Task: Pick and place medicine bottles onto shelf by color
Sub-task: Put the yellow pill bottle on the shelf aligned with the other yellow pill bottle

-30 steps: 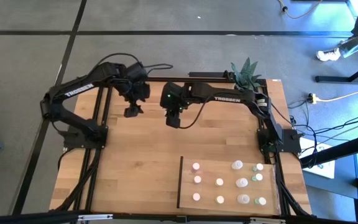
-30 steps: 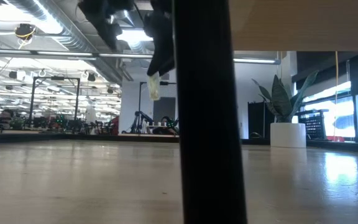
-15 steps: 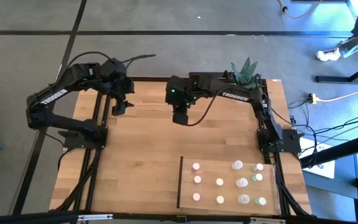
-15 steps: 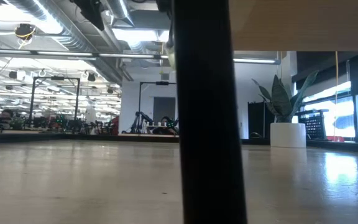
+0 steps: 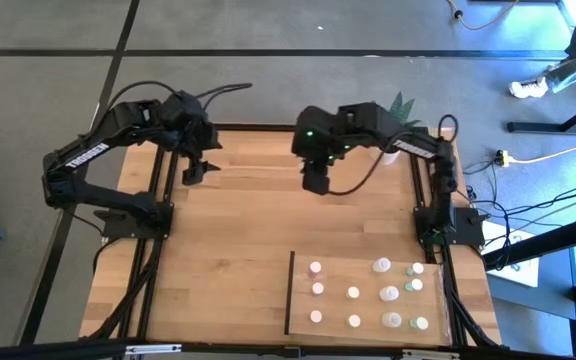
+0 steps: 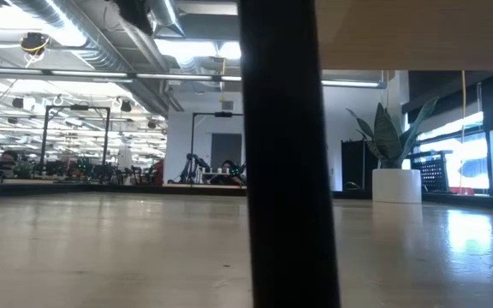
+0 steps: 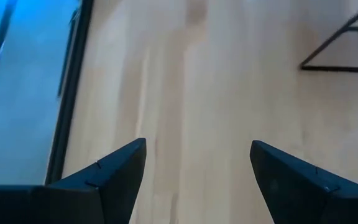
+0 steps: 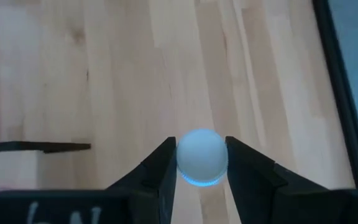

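One bottle [image 8: 202,157], cap toward the wrist camera, between right gripper [image 8: 201,163] jaws.

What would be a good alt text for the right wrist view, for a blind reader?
The right tool grips a small round whitish medicine bottle between its two dark fingers, above the planked wooden table. A thin dark shelf edge shows at one side.

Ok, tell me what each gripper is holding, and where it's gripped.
The right gripper holds a bottle, pinched on opposite sides of its round body, seen from its wrist camera. The left gripper is open and holds nothing.
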Robot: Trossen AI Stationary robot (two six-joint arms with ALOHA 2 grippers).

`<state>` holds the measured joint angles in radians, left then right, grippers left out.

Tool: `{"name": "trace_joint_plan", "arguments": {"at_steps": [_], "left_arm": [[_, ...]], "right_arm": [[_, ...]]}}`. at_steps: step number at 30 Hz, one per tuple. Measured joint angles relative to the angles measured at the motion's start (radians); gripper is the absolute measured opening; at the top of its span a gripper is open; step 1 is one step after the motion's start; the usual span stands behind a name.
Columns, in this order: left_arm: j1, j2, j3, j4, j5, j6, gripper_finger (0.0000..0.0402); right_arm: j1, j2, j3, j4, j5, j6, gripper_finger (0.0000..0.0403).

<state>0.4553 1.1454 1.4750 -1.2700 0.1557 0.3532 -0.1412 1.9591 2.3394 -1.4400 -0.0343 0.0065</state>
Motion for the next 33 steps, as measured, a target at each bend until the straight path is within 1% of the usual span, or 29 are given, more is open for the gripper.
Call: {"name": "trace_joint_plan", "arguments": {"at_steps": [3, 5, 7, 11, 17, 20, 23, 28, 31, 33], "left_arm": [[-0.001, 0.000, 0.000, 0.045, 0.082, 0.040, 0.0282], [-0.001, 0.000, 0.000, 0.057, 0.105, 0.043, 0.0282], [0.000, 0.000, 0.000, 0.063, 0.105, 0.050, 0.0282], [0.001, 0.000, 0.000, 0.066, 0.103, 0.071, 0.0282], [0.001, 0.000, 0.000, 0.104, 0.101, 0.074, 0.0282], [0.000, 0.000, 0.000, 0.109, 0.101, 0.076, 0.0282], [0.000, 0.000, 0.000, 0.111, 0.102, 0.076, 0.0282], [0.000, 0.000, 0.000, 0.126, 0.104, 0.076, 0.0282], [0.000, 0.000, 0.000, 0.141, 0.120, 0.076, 0.0282], [0.000, 0.000, 0.000, 0.147, 0.171, 0.076, 0.0282]], "right_arm": [[0.015, -0.038, 0.000, -0.022, 0.002, 0.018, 0.0124], [0.033, -0.060, 0.000, -0.050, 0.006, 0.030, 0.0124], [0.059, -0.077, 0.000, -0.077, 0.034, 0.045, 0.0124], [0.119, -0.105, 0.000, -0.121, 0.156, 0.110, 0.0124], [0.197, -0.139, -0.026, -0.131, 0.236, 0.232, 0.0124], [0.227, -0.175, -0.109, -0.130, 0.303, 0.309, 0.0124], [0.239, -0.226, -0.246, -0.091, 0.330, 0.376, 0.0124], [0.244, -0.328, -0.459, 0.113, 0.246, 0.456, 0.0124], [0.284, -0.390, -0.557, 0.237, 0.240, 0.463, 0.0124], [0.325, -0.431, -0.617, 0.292, 0.259, 0.468, 0.0124]]}}
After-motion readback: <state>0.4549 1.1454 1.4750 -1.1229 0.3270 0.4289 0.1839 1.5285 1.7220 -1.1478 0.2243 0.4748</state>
